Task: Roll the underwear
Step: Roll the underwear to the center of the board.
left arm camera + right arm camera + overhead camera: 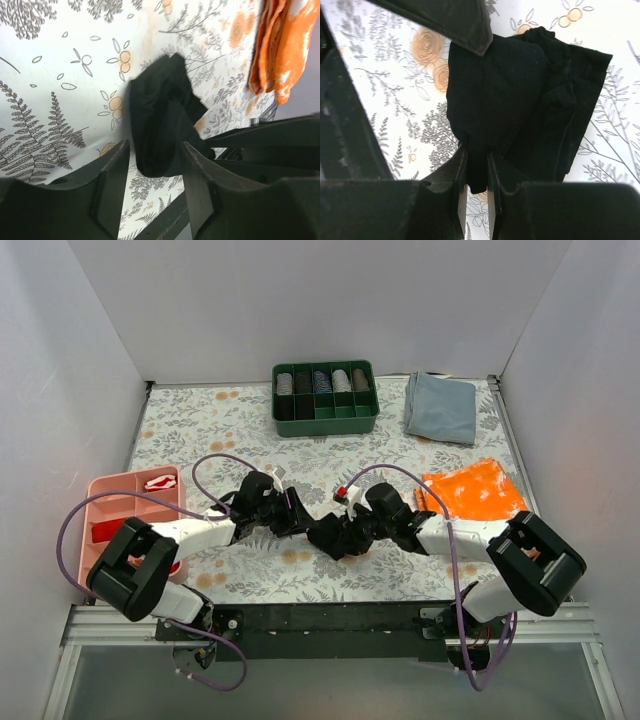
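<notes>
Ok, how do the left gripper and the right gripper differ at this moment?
The left gripper stands open, its fingers either side of the underwear, with table showing beside one finger; the right gripper is shut on a fold of it. In the top view, the left gripper reaches the bundle from the left, the right gripper from the right. Both are low at the same bunched black garment.

Seen from above, the left tool and right tool are hiding much of the underwear; a picture edge is cutting off the orange cloth; the green box is holding items too small to identify
</notes>
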Available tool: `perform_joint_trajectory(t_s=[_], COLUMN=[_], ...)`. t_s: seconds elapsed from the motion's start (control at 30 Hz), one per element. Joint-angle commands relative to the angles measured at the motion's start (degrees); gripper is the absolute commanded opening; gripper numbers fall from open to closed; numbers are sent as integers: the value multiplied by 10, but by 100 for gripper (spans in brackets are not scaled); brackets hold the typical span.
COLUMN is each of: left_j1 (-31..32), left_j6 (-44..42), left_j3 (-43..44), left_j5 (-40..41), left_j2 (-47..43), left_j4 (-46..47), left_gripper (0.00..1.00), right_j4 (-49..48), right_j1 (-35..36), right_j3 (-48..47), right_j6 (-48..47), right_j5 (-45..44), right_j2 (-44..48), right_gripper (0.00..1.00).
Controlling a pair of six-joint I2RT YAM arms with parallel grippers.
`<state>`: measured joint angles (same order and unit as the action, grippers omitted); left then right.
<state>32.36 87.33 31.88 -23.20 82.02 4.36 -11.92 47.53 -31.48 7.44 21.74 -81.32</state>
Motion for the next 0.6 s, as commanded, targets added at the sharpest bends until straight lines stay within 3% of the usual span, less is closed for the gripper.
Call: perform_joint_trajectory(t_s=[0.0,0.13,0.57], left_j1=[-5,-5,-5], left_j6=[-8,-2,0], left_j3=[-2,-44,-146], left_j5=[16,-18,-47], left_j2=[-62,-94,-118], left_j4=[16,92,186], left_gripper=[47,57,61], right_j4=[-22,-63,-136], right_j1=[-24,-52,-96], right_j3=[22,36,50], right_j6=[35,56,152], right_j5=[124,184,238], right_j2=[-45,-66,-144], right_gripper=[18,18,16])
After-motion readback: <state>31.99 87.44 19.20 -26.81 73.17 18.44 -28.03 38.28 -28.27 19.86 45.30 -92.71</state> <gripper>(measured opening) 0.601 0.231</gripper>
